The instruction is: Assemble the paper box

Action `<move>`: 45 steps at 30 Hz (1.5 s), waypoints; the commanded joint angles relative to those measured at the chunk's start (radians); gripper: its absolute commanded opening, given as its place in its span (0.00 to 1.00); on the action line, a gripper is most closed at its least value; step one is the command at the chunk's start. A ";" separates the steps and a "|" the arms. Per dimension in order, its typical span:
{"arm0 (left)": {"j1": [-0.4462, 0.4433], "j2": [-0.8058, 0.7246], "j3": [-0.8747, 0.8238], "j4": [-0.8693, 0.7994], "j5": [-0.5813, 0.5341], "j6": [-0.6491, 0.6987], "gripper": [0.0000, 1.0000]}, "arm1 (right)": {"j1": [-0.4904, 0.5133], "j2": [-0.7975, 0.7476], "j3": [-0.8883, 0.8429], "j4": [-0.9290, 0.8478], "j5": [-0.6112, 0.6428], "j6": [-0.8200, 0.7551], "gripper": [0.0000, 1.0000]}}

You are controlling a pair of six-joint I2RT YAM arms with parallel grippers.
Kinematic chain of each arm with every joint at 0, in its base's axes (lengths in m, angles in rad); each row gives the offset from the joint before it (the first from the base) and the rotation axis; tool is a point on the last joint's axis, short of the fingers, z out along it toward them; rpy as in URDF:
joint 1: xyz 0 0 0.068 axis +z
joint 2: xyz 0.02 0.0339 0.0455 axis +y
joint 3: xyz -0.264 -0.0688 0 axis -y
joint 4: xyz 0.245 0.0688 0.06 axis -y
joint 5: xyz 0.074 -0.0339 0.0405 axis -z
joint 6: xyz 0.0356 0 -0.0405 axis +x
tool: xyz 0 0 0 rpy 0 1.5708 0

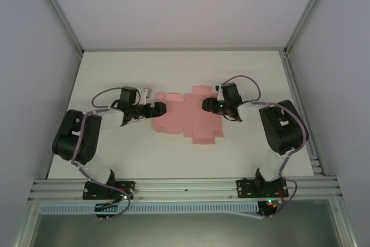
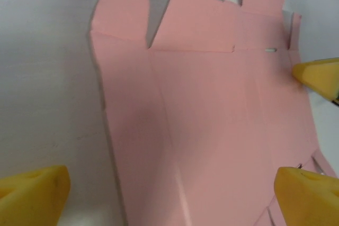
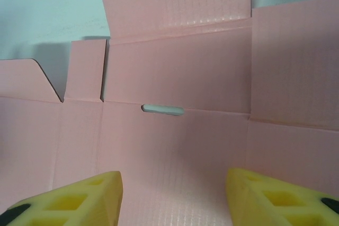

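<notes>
- My left gripper (image 2: 169, 194) is nearest in its wrist view. Its yellow pads (image 2: 32, 194) stand wide apart, one over the bare surface and one over pink card, and there is nothing between them.
- My right gripper (image 3: 175, 199) is about half open and empty, and it hangs over the middle panels of the card.
- The table (image 1: 173, 73) is white, flat and smooth.
- The paper box (image 1: 185, 117) is not yet a box. It lies as a flat die-cut sheet in the middle of the table, between the two grippers. The left gripper is at its left edge and the right gripper is over its right part.
- I judge the card to be very light and thin. It should bend easily along the creases, but it can slide on the smooth table and may wrinkle if I pinch it hard.
- The far flap (image 3: 175, 3) is tilted up from the table, so I think its free edge is the best place to take hold.
- The small slot (image 3: 162, 109) sits on a crease. It is probably for a tab, not for gripping.
</notes>
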 commanded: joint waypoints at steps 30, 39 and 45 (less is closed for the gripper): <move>-0.046 -0.574 0.001 0.204 0.195 -0.094 0.00 | -0.328 -0.593 -0.127 0.017 -0.512 0.050 0.92; -0.047 -0.695 -0.015 0.217 0.198 -0.135 0.00 | -0.331 -0.511 -0.228 0.575 -0.745 0.339 0.68; -0.046 -0.691 -0.024 0.249 0.187 -0.161 0.00 | -0.293 -0.512 -0.239 0.662 -0.793 0.366 0.55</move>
